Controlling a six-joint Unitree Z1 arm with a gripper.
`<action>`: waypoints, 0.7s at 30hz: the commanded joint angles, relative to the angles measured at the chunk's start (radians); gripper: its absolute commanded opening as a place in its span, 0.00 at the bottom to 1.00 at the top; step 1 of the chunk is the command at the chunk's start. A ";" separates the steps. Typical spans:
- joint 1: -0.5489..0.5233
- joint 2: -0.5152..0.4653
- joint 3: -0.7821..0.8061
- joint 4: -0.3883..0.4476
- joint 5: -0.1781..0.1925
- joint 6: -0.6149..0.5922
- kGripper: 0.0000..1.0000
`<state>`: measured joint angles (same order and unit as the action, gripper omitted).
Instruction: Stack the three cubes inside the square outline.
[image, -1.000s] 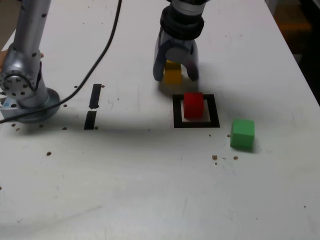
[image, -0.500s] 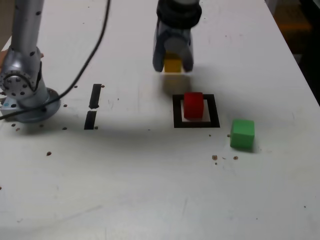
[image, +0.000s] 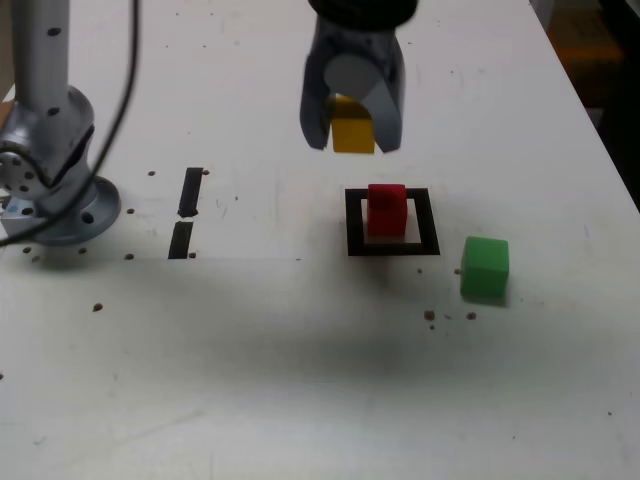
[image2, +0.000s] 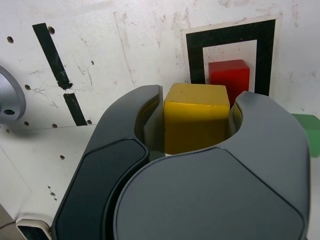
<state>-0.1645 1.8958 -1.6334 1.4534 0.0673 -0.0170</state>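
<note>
The yellow cube (image: 352, 133), plain and matte, is pinched between the jaws of the gripper (image: 352, 140), above the white table (image: 300, 380) just beyond the square outline (image: 391, 247). The red cube (image: 386, 210) sits inside that outline; the green cube (image: 485, 267) rests outside it, toward the exterior view's right.

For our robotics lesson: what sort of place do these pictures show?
Probably a lab test bench: a scuffed white table with a taped square outline, small cubes such as the green cube, and the arm's base mounted on it.
</note>
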 joint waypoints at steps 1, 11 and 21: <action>-0.008 0.018 -0.007 -0.010 0.002 0.000 0.00; -0.020 0.084 -0.037 -0.039 0.017 -0.012 0.00; -0.021 0.129 -0.033 -0.071 0.004 -0.016 0.02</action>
<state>-0.1843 2.0226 -1.6627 1.3814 0.0728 -0.0332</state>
